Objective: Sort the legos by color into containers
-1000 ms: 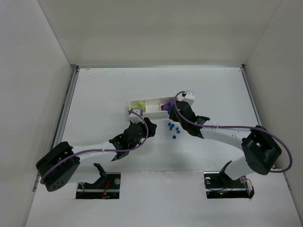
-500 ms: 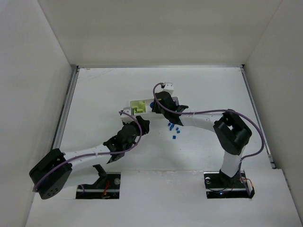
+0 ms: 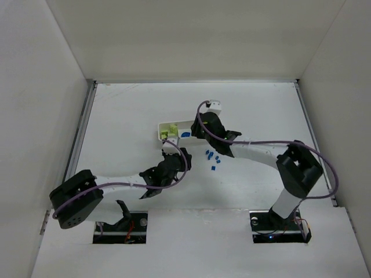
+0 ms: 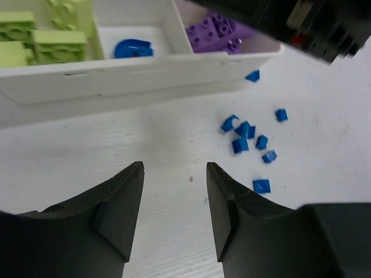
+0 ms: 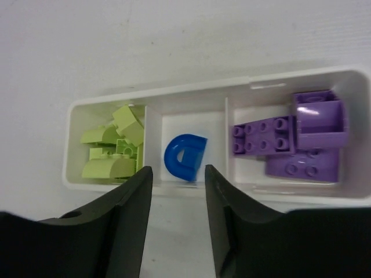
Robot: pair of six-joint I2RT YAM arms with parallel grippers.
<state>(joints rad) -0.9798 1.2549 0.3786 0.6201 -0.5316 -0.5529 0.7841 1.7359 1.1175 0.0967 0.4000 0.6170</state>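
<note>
Right gripper (image 5: 177, 174) now off blue lego (image 5: 185, 156)

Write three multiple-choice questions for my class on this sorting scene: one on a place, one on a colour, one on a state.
1. Where in the white three-compartment plastic tray does the blue arched plastic brick lie?
A) an end compartment
B) the middle compartment
C) across two compartments

2. What colour are the small loose plastic bricks on the white table?
A) purple
B) lime green
C) blue

3. How is the left arm's black pincer?
A) open and empty
B) shut on a brick
C) shut on the tray wall

Answers:
1 B, it sits alone between the lime bricks and the purple bricks.
2 C, every piece beside the tray is blue.
3 A, its jaws stand apart over bare table.
</note>
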